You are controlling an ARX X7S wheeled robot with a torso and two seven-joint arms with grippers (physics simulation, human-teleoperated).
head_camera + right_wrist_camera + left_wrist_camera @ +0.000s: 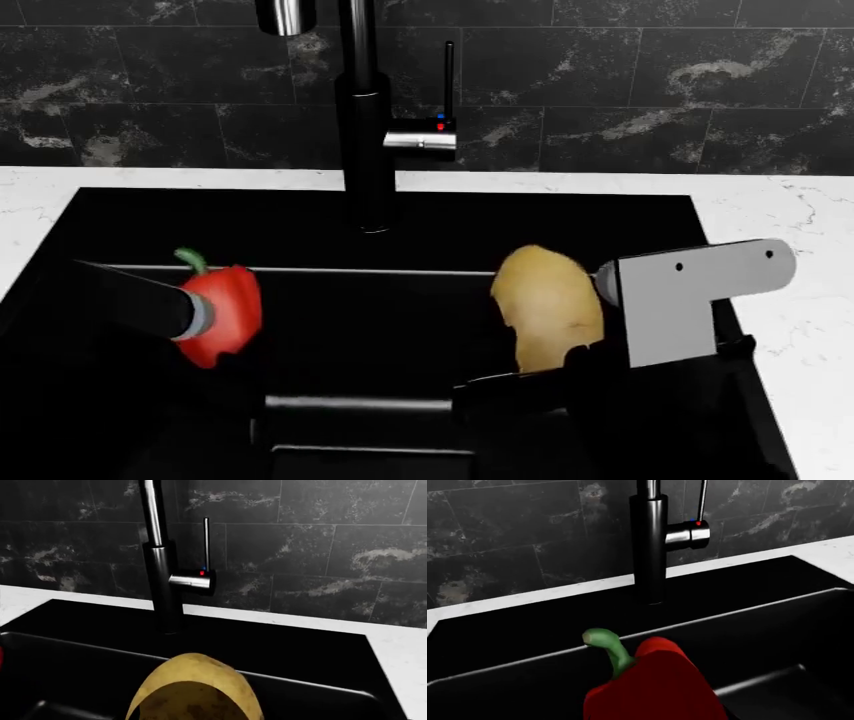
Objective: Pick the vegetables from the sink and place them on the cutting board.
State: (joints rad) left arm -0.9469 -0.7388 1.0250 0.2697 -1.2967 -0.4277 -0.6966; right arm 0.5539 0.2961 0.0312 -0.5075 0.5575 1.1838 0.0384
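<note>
1. Currently the left gripper (214,328) is clamped on the red bell pepper (224,312), holding it above the left part of the black sink (254,215), its green stem pointing up toward the sink's back edge.
2. Over the right part of the basin, the right gripper (554,375) grasps the tan potato (545,305), which stands upright on its long axis, clear of the basin floor.
3. Between the two vegetables, at the middle of the sink's back edge, rises the dark faucet (367,130), its side lever carrying red and blue marks.
4. White marble counter (801,300) borders the sink on its sides and back, below a dark tiled wall (667,80).
5. No cutting board shows in any view.
</note>
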